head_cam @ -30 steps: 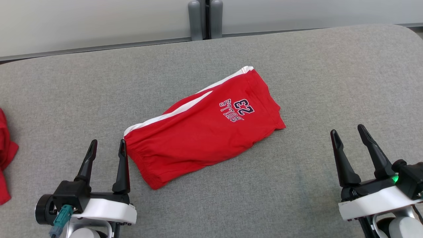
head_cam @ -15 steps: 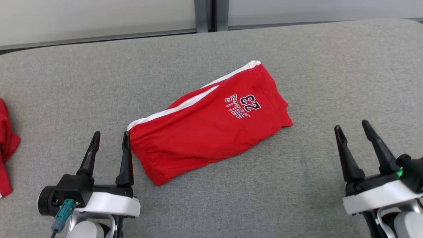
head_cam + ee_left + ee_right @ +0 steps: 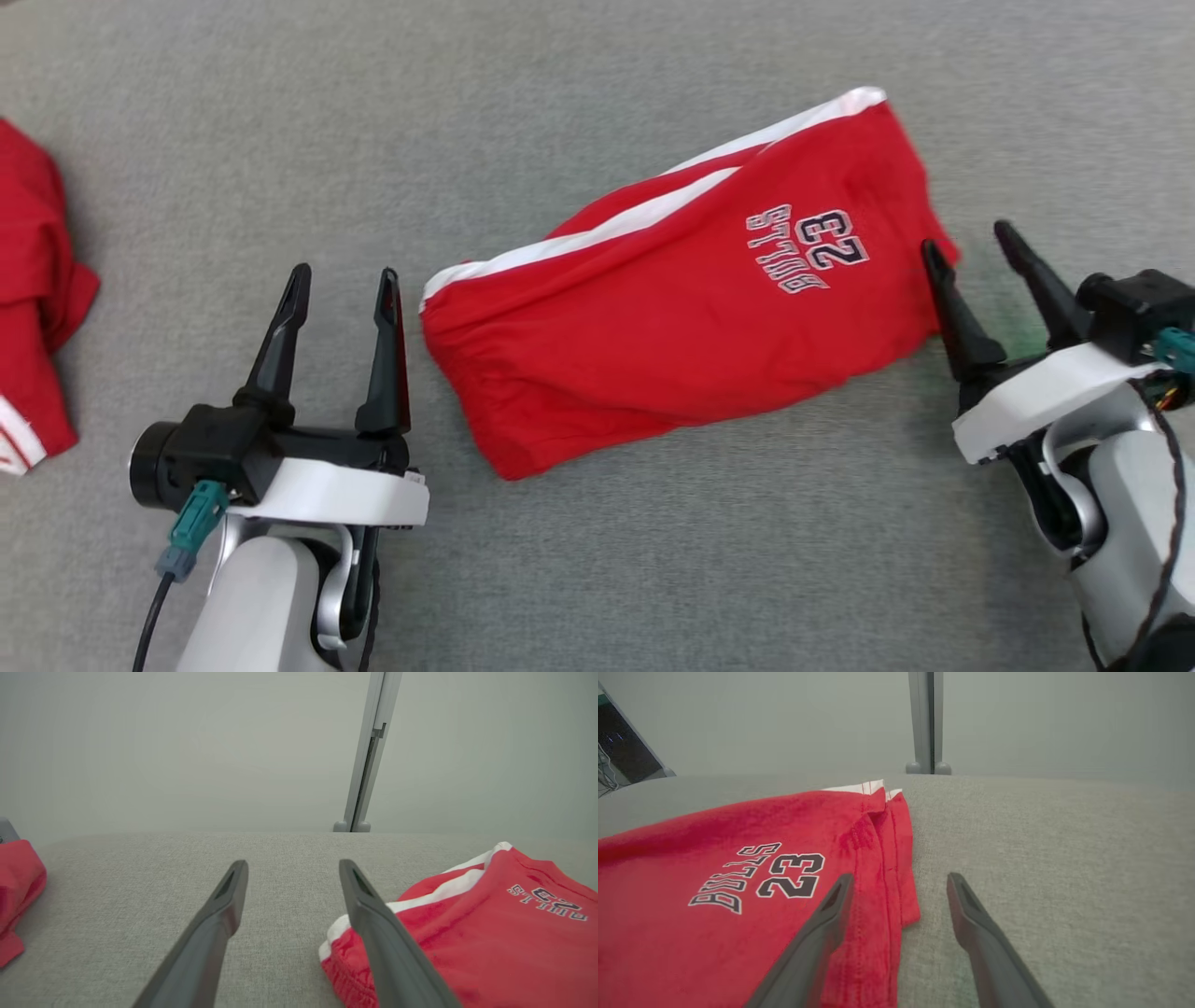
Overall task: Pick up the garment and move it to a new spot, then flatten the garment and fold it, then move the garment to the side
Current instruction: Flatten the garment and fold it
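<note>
Now the whole head view is shifting rather than the scene; my camera is dipping down and closer, so everything in it is sliding and growing together, and I am not counting that as anything moving on the padded grey surface (image 3: 597, 579).

What is really changing is the right arm; a second ago it was hanging well apart from the shorts (image 3: 672, 336), and now the right gripper (image 3: 964, 235) is sitting just beside their hem end, jaws spread wide; the right wrist view is showing one finger over the red hem and the other over bare grey cloth. The left gripper (image 3: 344, 273) is keeping its place just beside the waistband end, likewise spread wide and holding nothing.

The shorts are lying flat near the middle of the surface, slanting up toward the right, doubled over on themselves, between the two grippers. I am reading this as both arms bracketing the garment for a two-ended lift; nothing is being gripped yet, so the pick-up is still waiting.

Counting, biggest first: one grey surface; two red garments, the shorts and a second red garment (image 3: 33, 280) lying at the left edge, well apart; two grippers; one grey post (image 3: 928, 723) standing behind the surface; four dark fingers (image 3: 278, 345); one patch of lettering (image 3: 808, 247) on the shorts.
</note>
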{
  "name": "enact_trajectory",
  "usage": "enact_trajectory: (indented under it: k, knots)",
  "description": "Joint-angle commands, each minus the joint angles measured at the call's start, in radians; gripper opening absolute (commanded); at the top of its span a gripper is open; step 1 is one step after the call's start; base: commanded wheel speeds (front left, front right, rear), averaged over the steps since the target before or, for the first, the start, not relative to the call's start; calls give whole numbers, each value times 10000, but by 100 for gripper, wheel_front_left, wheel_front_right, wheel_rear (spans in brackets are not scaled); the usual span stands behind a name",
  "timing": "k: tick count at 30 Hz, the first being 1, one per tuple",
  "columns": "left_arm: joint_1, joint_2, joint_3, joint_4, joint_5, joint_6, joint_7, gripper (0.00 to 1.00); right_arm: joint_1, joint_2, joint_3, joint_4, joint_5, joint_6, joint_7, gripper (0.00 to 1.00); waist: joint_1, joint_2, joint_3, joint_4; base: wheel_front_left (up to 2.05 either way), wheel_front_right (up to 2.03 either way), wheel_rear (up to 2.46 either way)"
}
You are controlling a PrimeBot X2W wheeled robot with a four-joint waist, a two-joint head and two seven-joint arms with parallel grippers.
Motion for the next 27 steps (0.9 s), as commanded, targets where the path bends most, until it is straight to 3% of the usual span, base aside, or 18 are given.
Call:
enact_trajectory:
  k: [1, 7, 8, 9, 10, 17, 27]
  knots:
    - [-194, 0, 6, 12, 62, -55, -15, 100, -85, -60, 60, 250, 134, -4, 19, 100, 0, 0, 315, 352, 0, 0, 0]
    - [-378, -153, 47, 110, 97, -160, -14, 100, -361, 76, 1077, 1812, 959, -2, 37, 100, 0, 0, 444, 521, 0, 0, 0]
    - [-378, -178, 80, 125, 113, -162, -16, 100, -370, 111, 1385, 2122, 1224, -2, 62, 41, 0, 0, 460, 499, 0, 0, 0]
    - [-389, -184, 88, 144, 133, -173, -16, 100, -409, 112, 1481, 2189, 1334, -1, -27, 8, 0, 0, 465, 485, 0, 0, 0]
    - [-406, -191, 97, 168, 166, -200, -16, 100, -441, 108, 1579, 2287, 1457, -1, -46, 0, 0, 0, 467, 470, 0, 0, 0]
    - [-151, -228, 160, 308, 321, -379, -16, 100, 103, 151, 1713, 2589, 1860, -2, -1210, 0, 0, 0, -26, 140, 0, 0, 0]
    - [577, -177, 363, 507, 509, -503, -16, 100, 2322, 621, 531, 1878, 2152, -13, -1861, 0, 0, 0, -988, -620, 0, 0, 0]
